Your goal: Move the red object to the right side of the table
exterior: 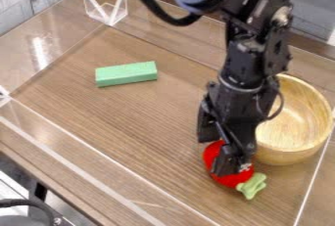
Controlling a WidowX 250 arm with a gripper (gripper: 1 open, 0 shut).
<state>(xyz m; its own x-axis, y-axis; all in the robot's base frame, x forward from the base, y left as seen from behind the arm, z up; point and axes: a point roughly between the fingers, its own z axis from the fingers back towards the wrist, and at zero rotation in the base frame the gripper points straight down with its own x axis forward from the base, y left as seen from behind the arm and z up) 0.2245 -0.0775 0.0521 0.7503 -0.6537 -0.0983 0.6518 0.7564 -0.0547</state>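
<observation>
**Ana:** Wood grain runs across the whole table [92, 122], with clear acrylic walls [53, 137] standing low along its edges. What sits furthest left?

**Ben:** A flat green block [127, 72], lying on the tabletop by itself, well apart from everything else. Behind it, at the far edge, a small clear acrylic piece [105, 8] stands folded like a tent.

**Ana:** And moving toward the middle?

**Ben:** The black robot arm [249, 54] comes down from the top of the picture, its wrist pointing at the tabletop. The gripper [230, 161] is at the bottom of it, right over the red object [230, 178].

**Ana:** Is it pinching the toy?

**Ben:** It doesn't look so. The jaws stand spread apart, one dark finger [210, 122] clear on the left side and the other low over the toy's top. I can't tell whether that finger touches it.

**Ana:** So where is the red object exactly?

**Ben:** Resting on the table near the front edge, toward the right side, partly hidden by the gripper. Its green leafy tip [253, 184] sticks out to the right.

**Ana:** Anything further right?

**Ben:** A round wooden bowl [304, 122], just beside the arm and behind the toy, close to the right wall.
</observation>
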